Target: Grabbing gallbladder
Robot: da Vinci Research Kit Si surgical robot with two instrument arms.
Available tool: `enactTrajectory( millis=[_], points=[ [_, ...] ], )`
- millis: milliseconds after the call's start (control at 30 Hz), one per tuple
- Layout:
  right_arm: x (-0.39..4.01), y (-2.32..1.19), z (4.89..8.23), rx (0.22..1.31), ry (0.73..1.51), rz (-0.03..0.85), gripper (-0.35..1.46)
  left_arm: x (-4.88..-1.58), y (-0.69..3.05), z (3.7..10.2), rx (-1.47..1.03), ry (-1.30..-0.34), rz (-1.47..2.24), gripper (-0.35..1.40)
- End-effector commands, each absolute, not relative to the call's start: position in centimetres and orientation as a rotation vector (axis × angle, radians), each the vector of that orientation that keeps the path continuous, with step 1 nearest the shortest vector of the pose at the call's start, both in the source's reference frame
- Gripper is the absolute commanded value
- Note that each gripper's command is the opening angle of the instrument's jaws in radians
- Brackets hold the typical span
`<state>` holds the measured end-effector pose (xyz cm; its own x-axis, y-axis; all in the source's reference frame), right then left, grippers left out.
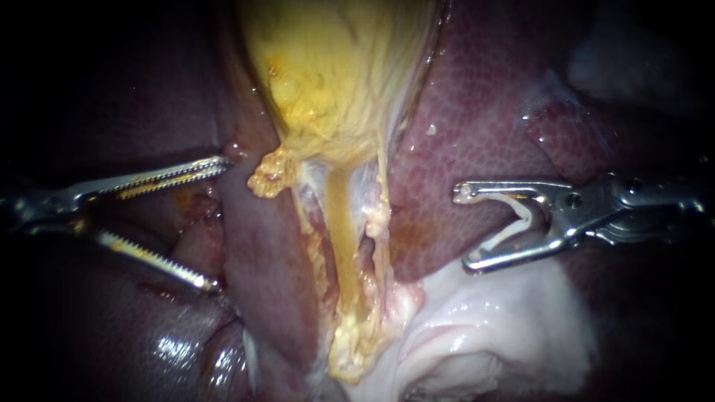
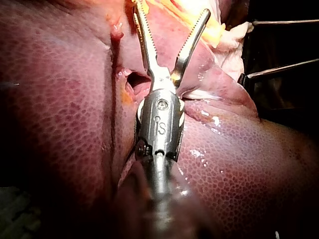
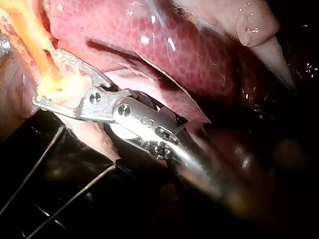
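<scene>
The gallbladder [image 1: 335, 67] — yellow and glistening — is lying at the top centre of the endoscope view and is being flanked on both sides by the dark red liver [image 1: 477, 126]. From its lower end a narrow yellow tube [image 1: 341, 223], bordered by ragged yellowish fat, is running down toward pale whitish tissue [image 1: 484, 327] at the lower right.

The left instrument [image 1: 221, 223] is being held with its toothed jaws spread wide, and nothing is being gripped between them. Its upper jaw tip is lying just beside the liver edge left of the gallbladder's lower end, and its lower jaw is lying against darker tissue below. The gallbladder is not being touched by it.

The right instrument [image 1: 463, 227] is being held over the liver to the right of the tube, well apart from the gallbladder — its jaws are standing apart, with a pale curved strip showing inside them near the hinge. No tissue is being gripped. In the right wrist view its jaw tips are lying near the tube's fatty fringe; whether they are touching it cannot be told.
</scene>
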<state>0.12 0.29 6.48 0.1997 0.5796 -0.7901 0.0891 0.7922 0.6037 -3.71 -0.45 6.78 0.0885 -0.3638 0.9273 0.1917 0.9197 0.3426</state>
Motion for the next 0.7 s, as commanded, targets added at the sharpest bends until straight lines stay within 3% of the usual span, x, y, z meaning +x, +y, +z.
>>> enactTrajectory(
  millis=[33, 367, 700],
  points=[
    [0.12, 0.30, 6.47, 0.606, 1.345, 0.373, 0.60, -3.70, -0.45, 6.78, 0.146, -1.424, -0.416, 0.93],
    [0.12, 0.30, 6.48, 0.605, 1.345, 0.374, 0.60, -3.69, -0.45, 6.79, 0.159, -1.411, -0.473, 0.91],
    [0.13, 0.31, 6.49, 0.605, 1.345, 0.375, 0.60, -3.87, -0.37, 7.01, 0.269, -1.385, -0.699, 0.68]
  ],
)
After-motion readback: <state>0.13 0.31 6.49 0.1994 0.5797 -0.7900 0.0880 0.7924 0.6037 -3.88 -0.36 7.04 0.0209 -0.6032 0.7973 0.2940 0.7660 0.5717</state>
